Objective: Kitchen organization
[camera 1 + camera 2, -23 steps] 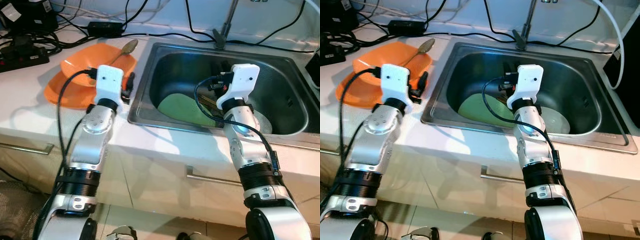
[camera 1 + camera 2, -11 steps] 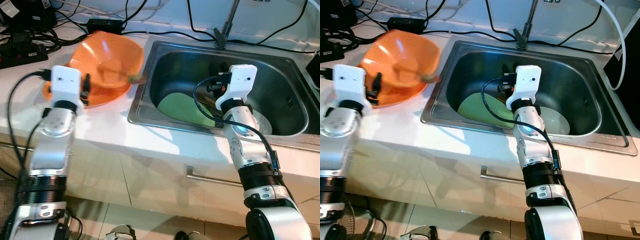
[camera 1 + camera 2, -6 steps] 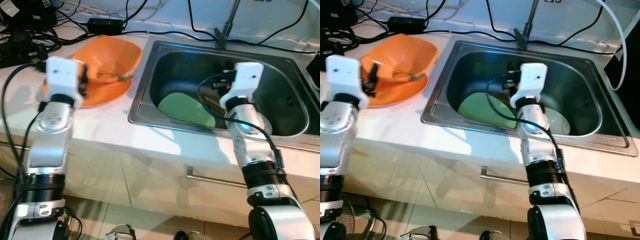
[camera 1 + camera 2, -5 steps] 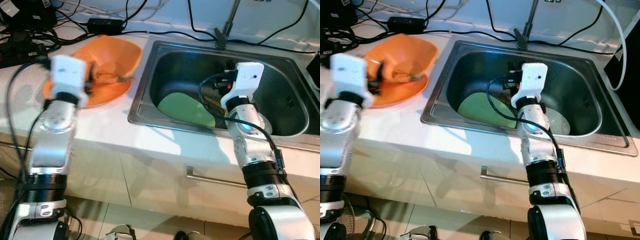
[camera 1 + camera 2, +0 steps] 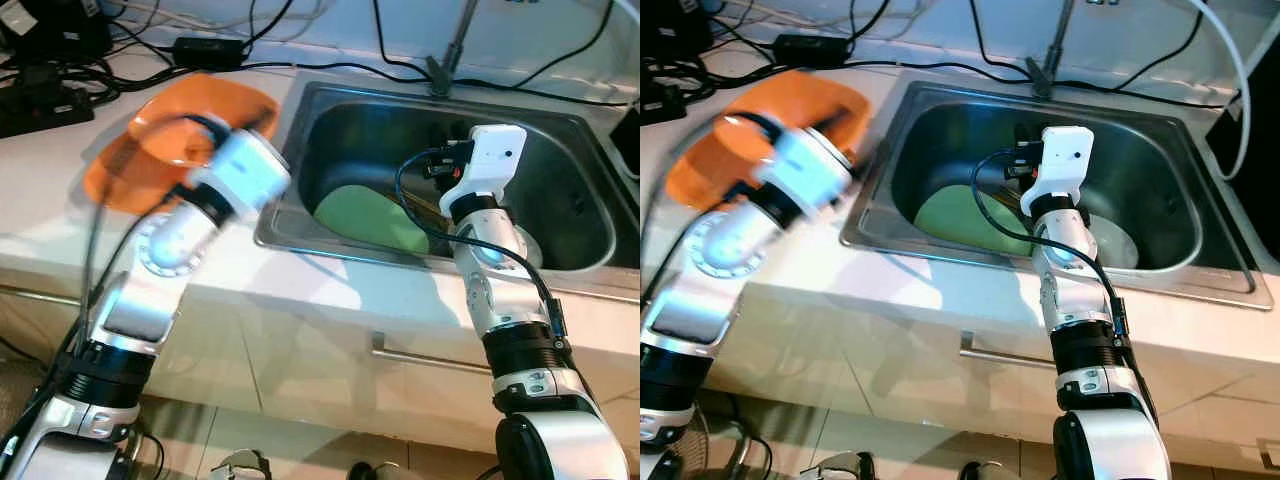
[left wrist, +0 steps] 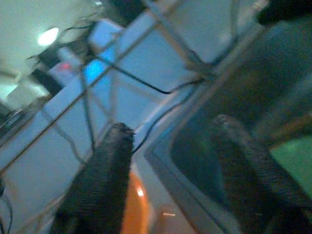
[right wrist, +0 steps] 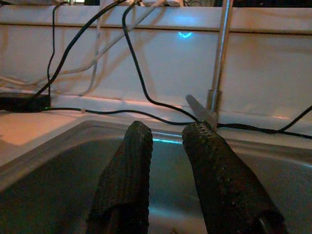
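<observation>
An orange bowl (image 5: 150,150) is seen on the worktop (image 5: 60,200) just left of the sink (image 5: 560,130), tipped with its opening facing up and toward the sink, partly hidden by the blurred left arm. The left tool (image 6: 170,165) is spread wide with nothing held, above the sink's rim. The right tool (image 7: 168,161) is held over the basin, fingers slightly parted and empty; a green plate (image 5: 365,215) and a white plate (image 5: 1115,240) lie inside.

Bowl (image 5: 150,150) on the counter (image 5: 60,210) left of the sink (image 5: 560,150).
</observation>
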### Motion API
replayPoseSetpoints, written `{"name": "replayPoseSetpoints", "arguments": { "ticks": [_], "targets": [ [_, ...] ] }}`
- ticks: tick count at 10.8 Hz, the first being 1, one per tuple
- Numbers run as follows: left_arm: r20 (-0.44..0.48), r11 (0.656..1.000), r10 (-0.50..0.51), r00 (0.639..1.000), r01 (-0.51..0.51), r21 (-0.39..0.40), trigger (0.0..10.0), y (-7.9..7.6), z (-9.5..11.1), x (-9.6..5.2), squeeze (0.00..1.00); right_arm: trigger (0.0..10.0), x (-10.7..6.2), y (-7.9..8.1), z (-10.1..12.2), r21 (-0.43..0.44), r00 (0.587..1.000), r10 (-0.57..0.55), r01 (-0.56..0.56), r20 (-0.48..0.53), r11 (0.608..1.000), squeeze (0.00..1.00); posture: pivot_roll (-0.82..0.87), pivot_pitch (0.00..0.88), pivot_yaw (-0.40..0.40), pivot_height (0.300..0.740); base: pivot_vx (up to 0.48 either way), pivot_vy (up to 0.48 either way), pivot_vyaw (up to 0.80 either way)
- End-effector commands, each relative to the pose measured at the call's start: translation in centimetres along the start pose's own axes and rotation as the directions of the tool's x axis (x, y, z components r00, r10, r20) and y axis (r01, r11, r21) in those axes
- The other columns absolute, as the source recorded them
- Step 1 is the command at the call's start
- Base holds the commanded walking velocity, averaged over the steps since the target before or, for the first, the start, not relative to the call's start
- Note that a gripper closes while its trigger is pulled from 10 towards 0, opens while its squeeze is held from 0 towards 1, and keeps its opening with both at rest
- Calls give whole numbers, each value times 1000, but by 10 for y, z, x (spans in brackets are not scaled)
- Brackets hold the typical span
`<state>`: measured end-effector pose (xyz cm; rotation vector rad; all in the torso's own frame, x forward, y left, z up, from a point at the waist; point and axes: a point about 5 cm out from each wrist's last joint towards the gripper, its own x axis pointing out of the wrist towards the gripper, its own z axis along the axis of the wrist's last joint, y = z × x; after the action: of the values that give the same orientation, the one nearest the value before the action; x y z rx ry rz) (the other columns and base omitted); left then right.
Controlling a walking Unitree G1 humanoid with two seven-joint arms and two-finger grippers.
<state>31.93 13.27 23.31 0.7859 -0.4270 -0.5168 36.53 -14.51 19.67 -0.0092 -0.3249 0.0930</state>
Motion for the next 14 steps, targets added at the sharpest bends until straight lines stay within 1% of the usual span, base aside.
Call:
{"name": "replayPoseSetpoints", "arguments": {
  "ticks": [1,2,3,4,5,6,8,9,10,11,12,14],
  "targets": [
    [-5,997,-49,999,49,58,10000,-4,0,2,1000,10000,3,-1,4,6,1000,-14,14,14,1000,0,50,62,-53,740,0,0,0],
    [-39,991,-66,997,70,116,10000,-5,-4,2,290,10000,2,-1,3,8,1000,-14,13,10,1000,0,51,61,-53,740,0,0,0],
    [-58,986,-71,996,78,146,10000,-5,-7,3,0,10000,2,0,3,8,1000,-13,13,9,1000,0,50,63,-53,740,0,0,0],
    [-92,980,-65,994,81,181,10000,-4,-12,4,0,10000,2,0,3,9,1000,-13,13,9,1000,0,48,72,-55,740,0,0,0],
    [-105,980,-43,994,62,188,10000,-1,-14,5,0,10000,2,0,3,10,1000,-14,14,9,1000,0,48,78,-55,740,0,0,0],
    [-140,972,-34,990,66,226,10000,0,-19,6,0,10000,1,-1,2,10,1000,-18,18,5,1000,0,48,85,-53,740,0,0,0],
    [-162,968,-13,987,53,246,10000,1,-22,10,0,10000,1,-2,2,10,1000,-23,23,4,1000,0,48,88,-51,740,0,0,0],
    [-190,959,-7,982,60,276,10000,-2,-26,17,0,10000,1,-2,1,10,1000,-26,26,3,1000,0,44,88,-50,740,0,0,0],
    [-197,960,5,980,51,276,10000,-5,-26,25,0,10000,0,-2,1,9,1000,-28,28,3,1000,0,37,87,-48,740,0,0,0],
    [-201,961,14,979,43,275,4784,-6,-26,28,0,10000,0,-3,2,8,1000,-29,29,4,1000,0,34,88,-47,740,0,0,0],
    [-208,959,22,978,38,281,0,-6,-28,30,0,10000,0,-4,3,6,999,-33,33,7,999,0,31,88,-46,740,0,0,0],
    [-230,954,29,973,42,297,0,-5,-32,28,0,10000,0,-5,1,4,999,-37,37,1,999,0,39,89,-48,740,0,0,0]
  ]
}}
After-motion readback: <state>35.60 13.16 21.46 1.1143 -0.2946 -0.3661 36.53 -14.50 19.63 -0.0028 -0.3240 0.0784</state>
